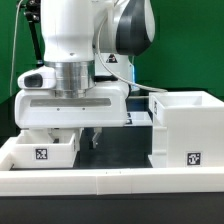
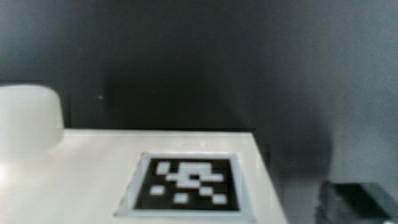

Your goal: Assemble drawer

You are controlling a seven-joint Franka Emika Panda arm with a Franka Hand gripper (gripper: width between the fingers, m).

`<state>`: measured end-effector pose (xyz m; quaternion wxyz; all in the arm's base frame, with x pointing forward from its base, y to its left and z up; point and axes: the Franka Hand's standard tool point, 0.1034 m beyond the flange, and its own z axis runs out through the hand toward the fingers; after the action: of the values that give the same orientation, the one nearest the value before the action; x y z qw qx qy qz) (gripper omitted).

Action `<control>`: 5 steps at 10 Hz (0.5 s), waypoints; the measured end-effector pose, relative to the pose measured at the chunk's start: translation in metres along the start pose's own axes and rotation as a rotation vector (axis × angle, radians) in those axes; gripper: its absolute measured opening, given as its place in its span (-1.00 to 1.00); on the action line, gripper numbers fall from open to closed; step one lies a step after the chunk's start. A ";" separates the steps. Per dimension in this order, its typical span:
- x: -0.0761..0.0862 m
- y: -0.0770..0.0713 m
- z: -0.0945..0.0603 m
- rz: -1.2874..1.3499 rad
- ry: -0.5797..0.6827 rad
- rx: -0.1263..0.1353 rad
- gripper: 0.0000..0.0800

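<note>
Drawer housing (image 1: pixel 185 125) stands at the exterior view's right. 1 tray (image 1: pixel 45 150) sits at its left, just behind the border wall (image 1: pixel 110 180). Gripper (image 1: pixel 93 140) hangs low over the tray's right wall, one finger on each side. Centre over 1 tray wall before closing and descend square. Claw spread: mostly open. 2nd tray not in view. The wrist view's white rounded lump (image 2: pixel 27 120) is probably a knob.

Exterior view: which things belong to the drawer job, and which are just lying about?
Job: tall housing; small tray; gripper working at the tray's wall.
Not the job: long low border wall; dark table.
</note>
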<state>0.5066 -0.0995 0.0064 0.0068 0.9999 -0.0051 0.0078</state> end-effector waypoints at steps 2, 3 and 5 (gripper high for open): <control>0.000 0.000 0.000 0.000 0.000 0.000 -0.50; 0.000 0.000 0.000 0.000 0.000 0.000 -0.50; -0.001 0.000 0.000 0.003 -0.002 0.001 -0.90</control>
<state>0.5061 -0.0995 0.0063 0.0062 0.9999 -0.0063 0.0069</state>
